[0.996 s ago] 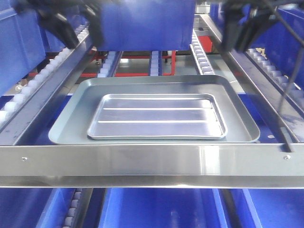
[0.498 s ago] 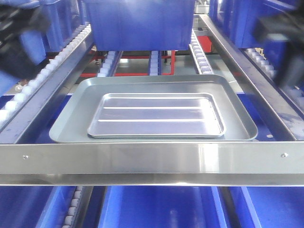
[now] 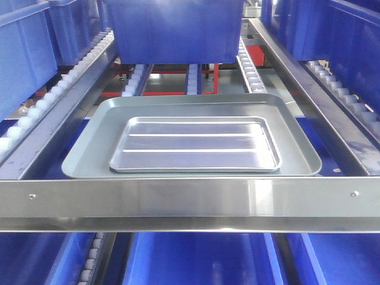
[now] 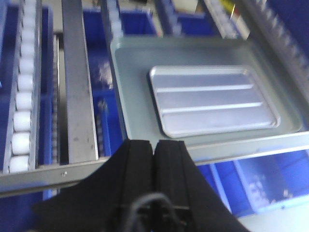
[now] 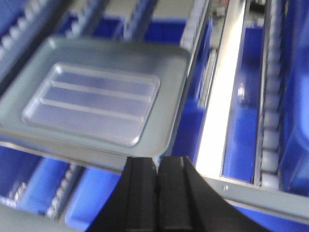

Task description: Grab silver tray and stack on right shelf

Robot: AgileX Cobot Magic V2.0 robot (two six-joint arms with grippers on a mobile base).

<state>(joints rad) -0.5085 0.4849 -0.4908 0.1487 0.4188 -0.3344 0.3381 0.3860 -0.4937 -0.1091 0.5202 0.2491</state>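
The shiny front rail (image 3: pixel 190 205) runs across at 6 o'clock. Just past it, the silver tray (image 3: pixel 195 144) lies flat inside a bigger grey tray (image 3: pixel 89 151) on the shelf (image 3: pixel 332 127). A blue bin (image 3: pixel 175 29) sits far back at 12 o'clock. The left gripper (image 4: pixel 154 159) and the right gripper (image 5: pixel 158 176) are both clenched, fingers together, holding nothing, above the rail.
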